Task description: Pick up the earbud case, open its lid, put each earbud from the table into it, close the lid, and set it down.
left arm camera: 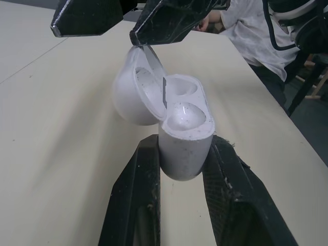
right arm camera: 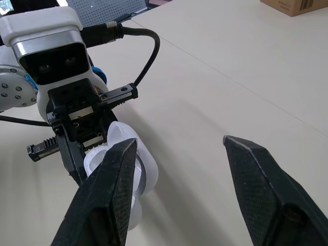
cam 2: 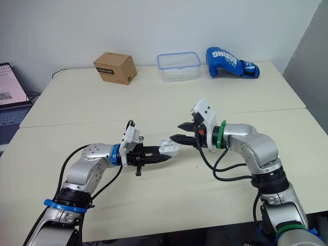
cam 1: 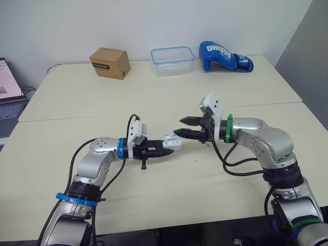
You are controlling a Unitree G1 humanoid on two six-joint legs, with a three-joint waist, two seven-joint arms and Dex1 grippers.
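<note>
Over the table (cam 1: 154, 97), midway between its side edges and nearer the front edge, the left gripper (cam 1: 165, 150) clamps the white case (cam 1: 173, 143) by its base, lid (left arm camera: 130, 87) swung open. The right gripper (cam 1: 178, 127), half open, meets it, one fingertip (left arm camera: 174, 18) at the lid's rim.

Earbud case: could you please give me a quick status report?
Left gripper shut on case. Lid open. Right gripper open, a fingertip at lid's rim. Box, tub, glove far back.
</note>
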